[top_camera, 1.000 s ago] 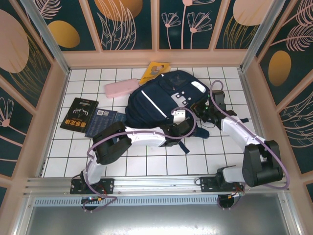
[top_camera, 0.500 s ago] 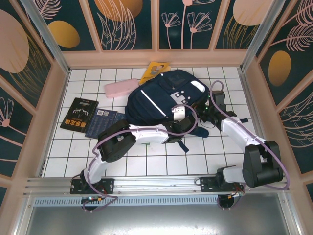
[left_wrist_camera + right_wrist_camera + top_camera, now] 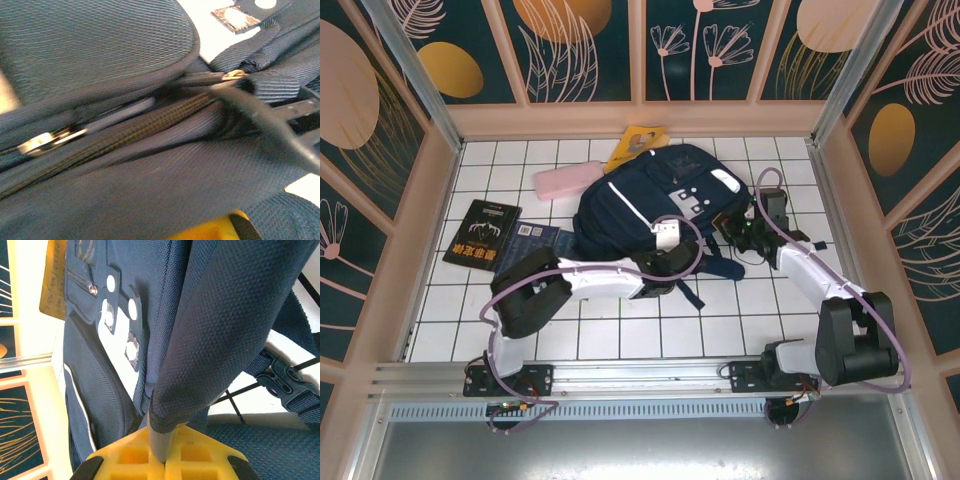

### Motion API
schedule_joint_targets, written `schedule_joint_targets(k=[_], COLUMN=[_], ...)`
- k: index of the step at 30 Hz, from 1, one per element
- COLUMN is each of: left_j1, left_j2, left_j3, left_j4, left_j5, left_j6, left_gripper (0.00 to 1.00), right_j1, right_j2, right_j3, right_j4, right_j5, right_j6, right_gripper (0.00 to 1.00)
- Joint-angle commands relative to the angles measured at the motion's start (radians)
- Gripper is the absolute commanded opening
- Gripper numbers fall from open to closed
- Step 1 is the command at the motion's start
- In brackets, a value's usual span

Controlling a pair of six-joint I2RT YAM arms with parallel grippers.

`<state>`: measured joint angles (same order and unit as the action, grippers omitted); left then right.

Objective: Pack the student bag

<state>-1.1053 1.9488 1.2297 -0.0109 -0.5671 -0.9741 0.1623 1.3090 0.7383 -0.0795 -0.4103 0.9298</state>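
Left wrist blur hides whether the closed left end effector [image 3: 667, 230] grips anything. Navy, white-striped student bag [image 3: 630, 205] lies by the far edge of the tabletop [image 3: 536, 353], right end effector [image 3: 162, 454] clamped on its fabric.

The student bag [image 3: 630, 200], a large navy-blue fabric backpack with white reflective stripes, is laid flat on the white-tiled worktop [image 3: 520, 160], right of centre. Its dark straps [image 3: 692, 292] are trailed toward the near edge. A closed zip [image 3: 125, 130] is seen along one seam.

2 white arms [image 3: 600, 275], black joints [image 3: 525, 305], purple cables [image 3: 757, 185].
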Motion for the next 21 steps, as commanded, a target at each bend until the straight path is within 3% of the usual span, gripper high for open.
schedule_joint_targets(k=[1, 11, 21], left_j1=[0.024, 0.027, 0.076], left_j2=[-0.078, -0.228, -0.508], left_j3=[-0.076, -0.215, -0.442], left_j4=[-0.075, -0.212, -0.33], left_j5=[-0.056, -0.061, -0.054], left_j6=[-0.048, -0.057, -0.072], left_gripper=[0.0, 0.0, 0.0], right_j1=[-0.052, -0.123, -0.188], right_j2=[-0.031, -0.017, 0.021], right_j3=[-0.002, 0.008, 0.022], right_j4=[0.04, 0.037, 0.04], right_j5=[0.038, 0.045, 0.062], right_j6=[-0.03, -0.066, -0.089], right_gripper=[0.0, 0.0, 0.0])
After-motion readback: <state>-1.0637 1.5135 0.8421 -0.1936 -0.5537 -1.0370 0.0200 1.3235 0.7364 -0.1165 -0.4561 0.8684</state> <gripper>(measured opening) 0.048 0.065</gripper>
